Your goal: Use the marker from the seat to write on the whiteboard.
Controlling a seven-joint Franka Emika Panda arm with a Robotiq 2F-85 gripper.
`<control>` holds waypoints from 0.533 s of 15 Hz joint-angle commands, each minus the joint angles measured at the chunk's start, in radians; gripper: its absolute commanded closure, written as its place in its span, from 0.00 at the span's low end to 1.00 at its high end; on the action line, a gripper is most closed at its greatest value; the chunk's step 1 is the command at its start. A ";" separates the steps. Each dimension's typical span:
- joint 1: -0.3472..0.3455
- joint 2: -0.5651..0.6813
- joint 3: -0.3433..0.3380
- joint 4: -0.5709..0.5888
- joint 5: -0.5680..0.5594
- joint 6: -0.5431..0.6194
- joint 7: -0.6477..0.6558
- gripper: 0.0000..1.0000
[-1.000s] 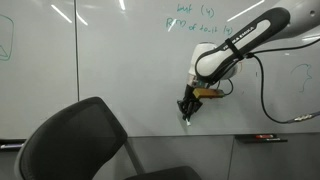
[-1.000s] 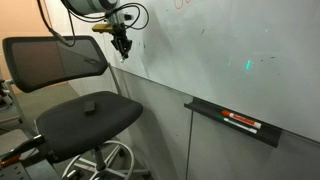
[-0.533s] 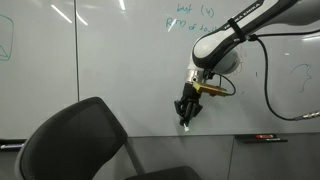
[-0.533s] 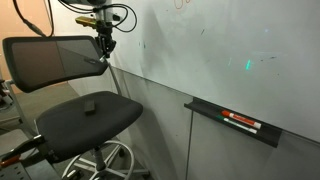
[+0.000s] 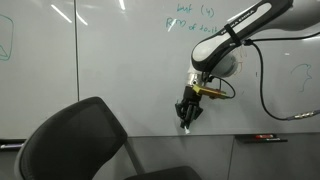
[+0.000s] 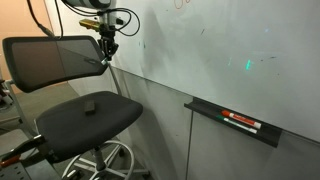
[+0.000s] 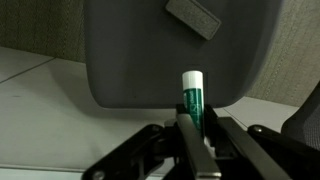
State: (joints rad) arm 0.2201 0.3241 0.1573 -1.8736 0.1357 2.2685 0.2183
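In an exterior view, the claw (image 5: 187,114) is pointing down above the black matte office chair (image 5: 75,145), near the large glossy white wall board (image 5: 100,70)

In an exterior view, it (image 6: 105,46) is hovering beside the chair's backrest

In the wrist view, above the chair, the claw (image 7: 192,126) is pinching the slim green white-capped marker (image 7: 192,92)

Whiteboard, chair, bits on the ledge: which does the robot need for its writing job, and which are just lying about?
In use: the marker, clamped in the gripper; the whiteboard.
Lying about: the seat; the red-and-dark items on the ledge tray; the small dark block on the seat.
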 commanded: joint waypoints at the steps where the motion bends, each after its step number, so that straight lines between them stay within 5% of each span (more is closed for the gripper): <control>1: 0.000 0.062 0.003 0.056 0.002 0.032 -0.018 0.94; 8: 0.030 0.184 -0.024 0.172 -0.090 0.095 -0.010 0.94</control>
State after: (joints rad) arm 0.2299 0.4576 0.1551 -1.7808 0.0943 2.3462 0.2119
